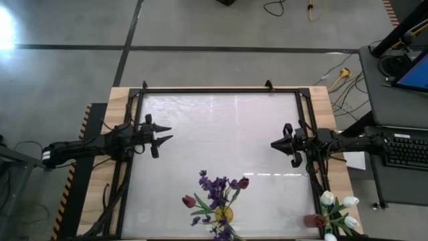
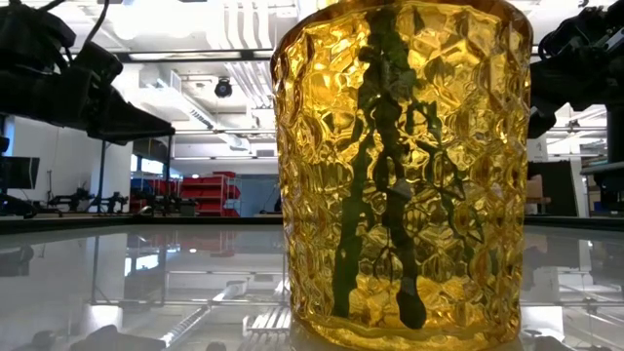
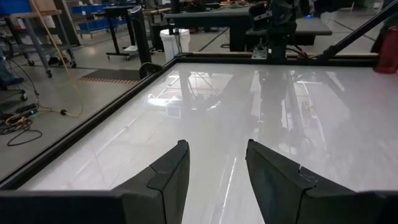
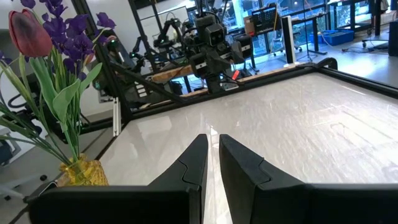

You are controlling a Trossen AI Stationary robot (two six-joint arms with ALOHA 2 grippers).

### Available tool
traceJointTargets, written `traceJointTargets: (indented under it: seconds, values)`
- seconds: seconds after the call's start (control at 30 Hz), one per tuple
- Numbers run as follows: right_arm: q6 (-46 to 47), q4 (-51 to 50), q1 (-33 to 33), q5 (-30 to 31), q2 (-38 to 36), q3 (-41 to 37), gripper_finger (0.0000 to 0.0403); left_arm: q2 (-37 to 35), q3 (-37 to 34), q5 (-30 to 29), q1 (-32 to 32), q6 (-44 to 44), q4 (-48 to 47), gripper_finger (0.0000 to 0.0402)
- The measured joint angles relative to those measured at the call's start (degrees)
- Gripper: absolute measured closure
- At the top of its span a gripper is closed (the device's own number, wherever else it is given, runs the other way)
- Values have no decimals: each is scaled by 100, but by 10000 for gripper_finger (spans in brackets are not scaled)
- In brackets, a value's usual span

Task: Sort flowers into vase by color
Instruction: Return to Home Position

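Observation:
A yellow glass vase (image 1: 224,214) stands near the table's near edge and fills the low view (image 2: 400,166). It holds purple blossom sprigs (image 1: 215,186) and dark red tulips (image 1: 189,200), also seen in the right wrist view (image 4: 28,31). Their green stems (image 2: 385,146) show through the glass. White tulips (image 1: 338,209) stand in a red vase (image 1: 313,219) past the table's near right corner. My left gripper (image 1: 164,133) hovers open over the table's left side (image 3: 216,163). My right gripper (image 1: 273,144) hovers shut over the right side (image 4: 212,144). Both are far from the flowers.
A black frame (image 1: 221,90) rims the glossy white table top (image 1: 221,127). The middle and far part of the table lie bare between the two grippers. A desk with a keyboard (image 1: 408,150) stands to the right, beyond the table.

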Motion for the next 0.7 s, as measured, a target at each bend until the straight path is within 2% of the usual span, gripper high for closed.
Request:
traceJointTargets:
  seconds: [0.7]
  values:
    - [0,0,2,2,0,0,369,96,0,0,-2,0,0,256]
